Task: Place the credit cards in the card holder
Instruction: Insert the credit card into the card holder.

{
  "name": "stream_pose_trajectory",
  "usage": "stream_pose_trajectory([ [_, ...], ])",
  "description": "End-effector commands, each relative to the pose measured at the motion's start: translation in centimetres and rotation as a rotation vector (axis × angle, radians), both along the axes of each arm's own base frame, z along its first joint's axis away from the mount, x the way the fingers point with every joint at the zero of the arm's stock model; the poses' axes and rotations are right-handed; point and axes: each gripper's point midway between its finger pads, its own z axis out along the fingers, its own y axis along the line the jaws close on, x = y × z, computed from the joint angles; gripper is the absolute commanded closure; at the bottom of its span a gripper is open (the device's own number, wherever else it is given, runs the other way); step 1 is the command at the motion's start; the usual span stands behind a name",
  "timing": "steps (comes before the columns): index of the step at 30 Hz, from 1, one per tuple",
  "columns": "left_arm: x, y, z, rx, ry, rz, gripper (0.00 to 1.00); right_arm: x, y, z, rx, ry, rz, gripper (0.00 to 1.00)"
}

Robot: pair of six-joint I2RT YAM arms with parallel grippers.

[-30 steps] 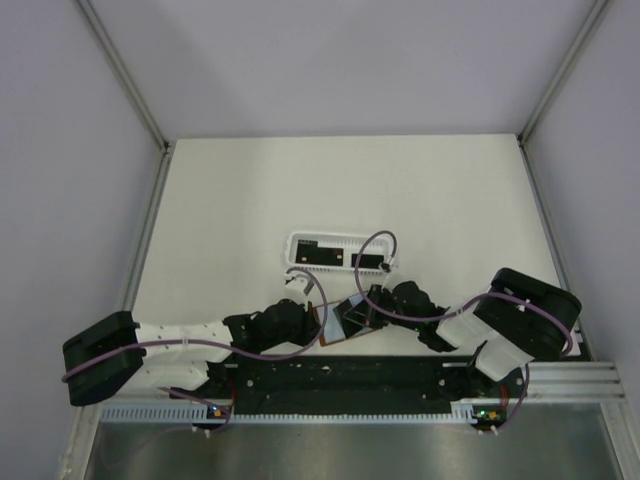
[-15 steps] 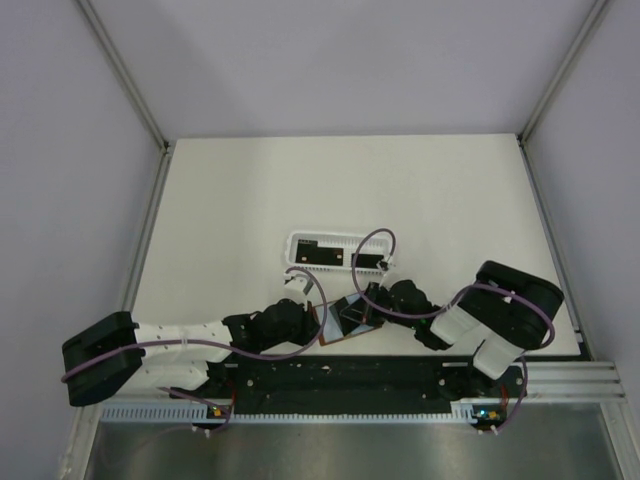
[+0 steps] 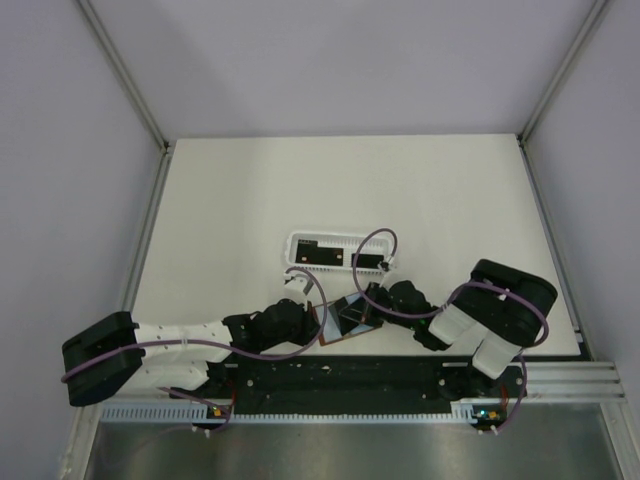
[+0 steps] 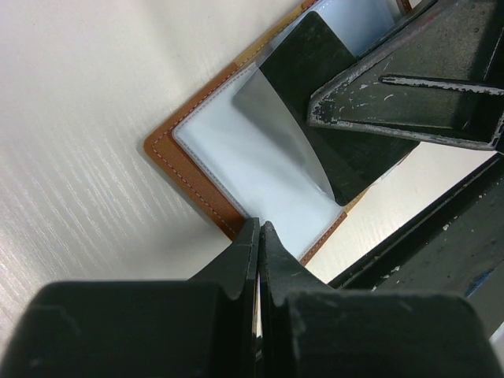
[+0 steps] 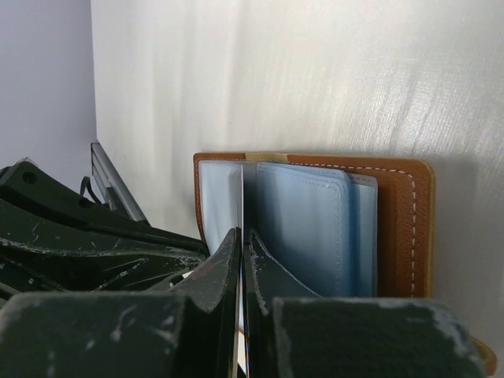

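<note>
The brown card holder (image 3: 336,322) lies open on the table between both grippers, its bluish pockets up. My left gripper (image 4: 259,228) is shut at its brown left edge. My right gripper (image 5: 242,235) is shut on a black credit card (image 4: 311,55), seen edge-on in the right wrist view (image 5: 241,197). The card's lower end sits under the clear sleeve; its upper end sticks out, pinched by the right fingers (image 4: 409,94). Two more black credit cards (image 3: 322,254) lie in the white basket.
The white slotted basket (image 3: 300,240) stands just beyond the holder, close to both wrists. The black base rail (image 3: 340,375) runs along the near table edge right behind the grippers. Purple cables (image 3: 375,240) loop above the right wrist.
The right arm's elbow has swung left and a little forward. Its gripper and the black card have shifted slightly left over the holder. The left arm has stayed put.
</note>
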Motion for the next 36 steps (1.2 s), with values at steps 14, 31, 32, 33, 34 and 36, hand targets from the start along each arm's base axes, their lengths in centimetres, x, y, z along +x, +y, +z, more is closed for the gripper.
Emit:
stream_pose_trajectory([
  [14,-0.6,1.8,-2.1,0.089,0.021,-0.002,1.00,0.1,-1.9,-2.4,-0.196,-0.121,0.019,1.00],
  [31,-0.6,2.0,-2.1,0.087,0.020,0.006,1.00,0.0,-0.8,-2.4,-0.188,-0.122,0.068,1.00],
  [32,-0.6,1.9,-2.0,0.086,0.019,0.005,1.00,-0.1,-0.6,-2.5,-0.176,-0.114,0.068,1.00],
  [33,-0.6,2.0,-2.1,0.088,0.021,0.003,1.00,-0.2,-0.4,-2.3,-0.157,-0.114,0.068,1.00],
  [34,-0.6,2.0,-2.1,0.086,0.022,0.008,1.00,-0.2,-0.3,-2.3,-0.146,-0.106,0.067,1.00],
  [36,-0.6,2.1,-2.1,0.086,0.021,0.009,1.00,-0.6,-0.1,-2.4,-0.131,-0.096,0.074,1.00],
])
